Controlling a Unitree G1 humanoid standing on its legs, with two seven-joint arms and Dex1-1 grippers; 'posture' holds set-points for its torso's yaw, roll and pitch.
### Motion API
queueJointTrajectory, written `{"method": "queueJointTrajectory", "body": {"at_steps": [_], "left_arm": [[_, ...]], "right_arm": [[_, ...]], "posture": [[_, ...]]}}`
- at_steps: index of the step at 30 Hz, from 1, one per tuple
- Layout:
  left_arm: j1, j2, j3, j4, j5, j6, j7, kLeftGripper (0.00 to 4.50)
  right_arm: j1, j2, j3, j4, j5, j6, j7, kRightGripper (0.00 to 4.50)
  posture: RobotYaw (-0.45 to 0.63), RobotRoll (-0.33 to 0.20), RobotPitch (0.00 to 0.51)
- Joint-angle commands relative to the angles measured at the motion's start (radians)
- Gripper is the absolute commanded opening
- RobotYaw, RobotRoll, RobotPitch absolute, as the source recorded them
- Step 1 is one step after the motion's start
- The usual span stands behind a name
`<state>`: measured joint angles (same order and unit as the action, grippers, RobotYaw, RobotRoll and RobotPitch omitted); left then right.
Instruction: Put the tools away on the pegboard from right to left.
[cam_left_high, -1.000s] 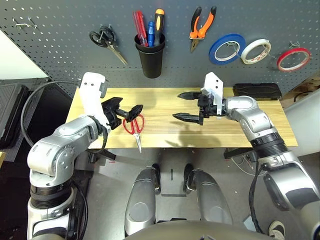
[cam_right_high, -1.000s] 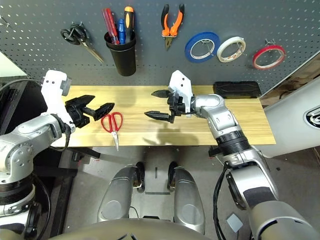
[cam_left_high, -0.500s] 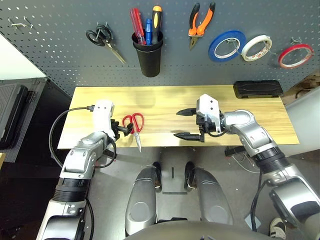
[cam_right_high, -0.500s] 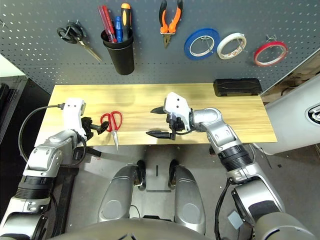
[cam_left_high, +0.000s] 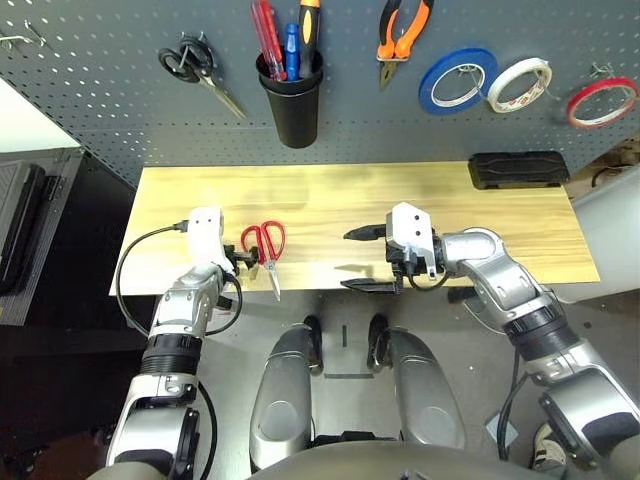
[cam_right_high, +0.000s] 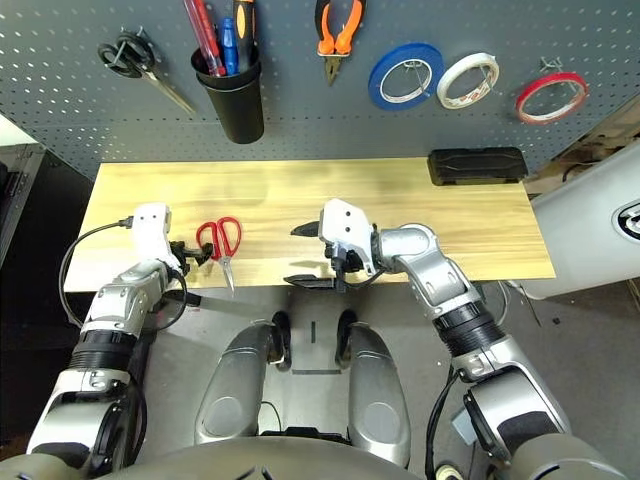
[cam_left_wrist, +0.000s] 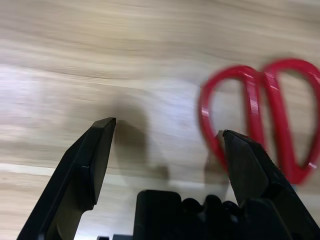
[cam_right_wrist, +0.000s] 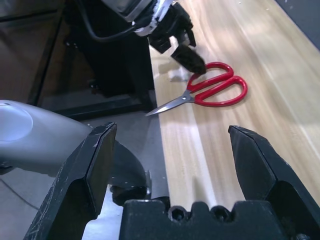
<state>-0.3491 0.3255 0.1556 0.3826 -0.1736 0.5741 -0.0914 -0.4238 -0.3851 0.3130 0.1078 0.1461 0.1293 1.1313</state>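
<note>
Silver jointed arms, white wrist housings, black fingers (cam_left_wrist: 90, 167), black cables.

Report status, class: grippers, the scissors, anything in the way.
Left gripper open beside the red scissors. Right gripper open, empty. Scissors flat on the table, ungrasped. Nothing in the way.

The red-handled scissors (cam_left_wrist: 265, 115) are blurring out in the left wrist view, blades out of sight. Above the black cup (cam_left_high: 291, 95), tool handles are getting cropped.

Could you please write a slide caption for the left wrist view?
Open left gripper low over the wooden table, beside the red-handled scissors.
</note>
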Motion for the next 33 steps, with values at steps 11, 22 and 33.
{"method": "queueJointTrajectory", "body": {"at_steps": [11,22,33], "left_arm": [[-0.006,-0.040,0.030,0.117,0.016,-0.058,0.011,3.62],[0.000,-0.073,0.049,0.008,0.002,-0.056,0.020,0.03],[0.092,-0.054,0.077,-0.378,-0.032,0.039,0.009,0.03]], "right_arm": [[0.006,-0.027,0.002,-0.046,0.033,0.046,0.016,4.50],[-0.018,-0.048,-0.012,0.017,0.026,0.003,0.021,4.50],[-0.044,-0.040,-0.105,0.083,0.128,-0.106,0.071,4.50]], "posture": [[-0.04,0.000,0.367],[-0.03,0.000,0.333],[0.02,0.000,0.285]]}}
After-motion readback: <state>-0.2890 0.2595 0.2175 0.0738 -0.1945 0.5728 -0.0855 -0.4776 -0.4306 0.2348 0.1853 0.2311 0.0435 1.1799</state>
